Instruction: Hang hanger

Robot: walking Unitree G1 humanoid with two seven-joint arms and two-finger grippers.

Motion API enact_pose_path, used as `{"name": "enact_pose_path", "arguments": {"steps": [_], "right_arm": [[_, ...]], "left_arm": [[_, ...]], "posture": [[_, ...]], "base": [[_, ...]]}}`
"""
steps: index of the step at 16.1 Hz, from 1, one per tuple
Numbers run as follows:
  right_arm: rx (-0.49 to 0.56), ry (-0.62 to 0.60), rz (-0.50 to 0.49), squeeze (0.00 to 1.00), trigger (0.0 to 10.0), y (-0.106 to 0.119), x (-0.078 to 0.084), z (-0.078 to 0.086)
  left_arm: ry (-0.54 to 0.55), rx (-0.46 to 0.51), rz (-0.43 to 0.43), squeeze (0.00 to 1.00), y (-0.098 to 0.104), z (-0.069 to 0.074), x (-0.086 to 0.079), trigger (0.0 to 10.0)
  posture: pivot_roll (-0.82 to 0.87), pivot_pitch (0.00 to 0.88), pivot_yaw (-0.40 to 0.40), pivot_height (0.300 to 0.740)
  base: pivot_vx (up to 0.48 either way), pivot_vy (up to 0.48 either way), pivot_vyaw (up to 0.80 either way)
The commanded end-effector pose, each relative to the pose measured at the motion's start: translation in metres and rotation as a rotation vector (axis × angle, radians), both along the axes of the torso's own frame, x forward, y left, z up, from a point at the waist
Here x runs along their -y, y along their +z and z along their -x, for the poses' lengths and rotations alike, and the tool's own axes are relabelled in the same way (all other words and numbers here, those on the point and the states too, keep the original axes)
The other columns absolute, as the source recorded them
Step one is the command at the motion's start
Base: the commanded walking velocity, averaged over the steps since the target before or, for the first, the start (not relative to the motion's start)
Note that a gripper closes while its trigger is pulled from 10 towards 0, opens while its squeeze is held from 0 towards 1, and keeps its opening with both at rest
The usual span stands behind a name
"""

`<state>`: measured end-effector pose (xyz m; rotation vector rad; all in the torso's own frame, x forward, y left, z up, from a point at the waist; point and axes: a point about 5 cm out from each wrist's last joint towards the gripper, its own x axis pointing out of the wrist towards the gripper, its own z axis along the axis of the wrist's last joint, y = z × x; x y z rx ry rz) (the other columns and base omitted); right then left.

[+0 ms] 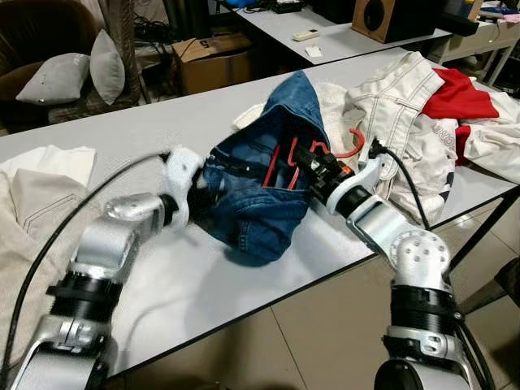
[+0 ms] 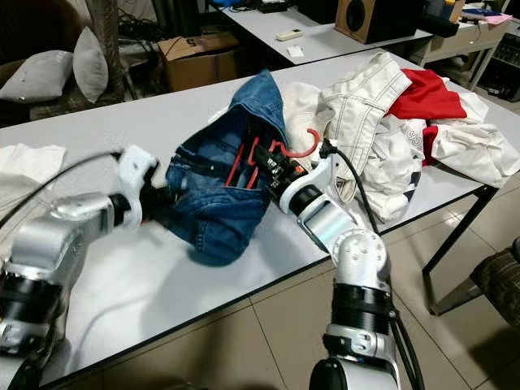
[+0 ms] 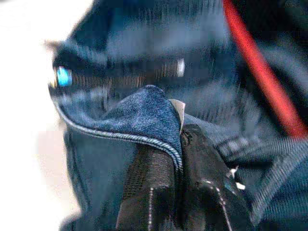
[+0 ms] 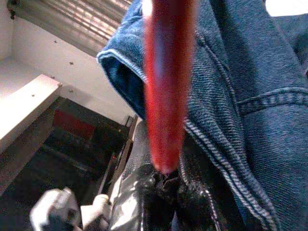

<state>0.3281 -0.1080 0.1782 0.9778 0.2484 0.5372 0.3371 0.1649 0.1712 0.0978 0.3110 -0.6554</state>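
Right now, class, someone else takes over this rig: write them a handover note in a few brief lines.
Left pincer: shut on a fold of the blue denim garment, at its left edge on the grey table.
Right pincer: shut on the red hanger, which lies partly inside the denim.
Done: both grasped.
Left: seat the hanger fully in the garment, then hang it.

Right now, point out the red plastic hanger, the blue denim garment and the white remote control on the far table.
red plastic hanger (image 1: 356, 149): left eye view, on its curved hook.
blue denim garment (image 1: 260, 219): left eye view, on the bunched fabric near the table edge.
white remote control (image 1: 306, 34): left eye view, on its middle.
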Motion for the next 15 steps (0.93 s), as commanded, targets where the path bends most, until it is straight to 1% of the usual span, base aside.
{"name": "enact_pose_path", "arguments": {"steps": [1,2,4,5,6,8,10,11,13,14,15], "right_arm": [[0.017,0.001,-0.006,0.0,10.0,0.007,0.002,0.002],[0.013,-0.008,0.011,0.0,10.0,0.007,0.004,0.003],[0.016,-0.028,0.037,0.0,10.0,0.011,0.01,0.003],[0.033,-0.048,0.052,0.0,10.0,0.017,0.014,0.003],[0.047,-0.052,0.075,0.0,10.0,0.024,0.018,0.004],[0.064,-0.039,0.112,0.0,10.0,0.03,0.021,0.006],[0.094,-0.006,0.143,0.0,10.0,0.037,0.022,0.008],[0.109,0.014,0.152,0.0,10.0,0.041,0.023,0.01],[0.116,0.041,0.152,0.0,10.0,0.046,0.024,0.012],[0.116,0.047,0.151,0.0,10.0,0.047,0.025,0.014],[0.119,0.049,0.151,0.0,10.0,0.049,0.027,0.017]], "left_arm": [[0.004,0.062,0.027,1.0,0.017,-0.003,-0.004,10.0],[-0.006,0.072,0.027,1.0,0.021,-0.003,-0.007,10.0],[-0.02,0.066,0.016,1.0,0.022,0.001,-0.017,10.0],[-0.033,0.055,-0.002,1.0,0.02,0.007,-0.025,10.0],[-0.023,0.038,-0.003,1.0,0.018,0.014,-0.035,10.0],[-0.005,0.025,-0.002,1.0,0.015,0.018,-0.044,10.0],[0.012,0.013,-0.021,1.0,0.011,0.023,-0.054,10.0],[0.01,0.005,-0.019,0.0,0.009,0.026,-0.057,10.0],[-0.012,-0.002,0.007,0.0,0.009,0.034,-0.06,10.0],[-0.031,-0.004,0.038,0.0,0.011,0.038,-0.06,10.0],[-0.085,-0.022,0.078,1.0,0.016,0.045,-0.061,10.0]], "posture": [[-0.04,0.0,0.073,0.74],[-0.04,0.0,0.074,0.74],[-0.04,0.0,0.077,0.74],[-0.04,0.0,0.079,0.74],[-0.05,0.0,0.075,0.74],[-0.04,0.0,0.066,0.74],[-0.03,0.0,0.053,0.74],[-0.02,0.0,0.05,0.74],[-0.02,0.0,0.053,0.74],[-0.02,0.0,0.057,0.74],[-0.03,0.0,0.067,0.74]], "base": [[0.0,0.0,0.0],[0.0,0.0,0.0],[0.0,0.0,0.0],[0.0,0.0,0.0],[0.0,0.0,0.0],[0.0,0.0,0.0],[0.0,0.0,0.0],[0.0,0.0,0.0],[0.0,0.0,0.0],[0.0,0.0,0.0],[0.0,0.0,0.0]]}}
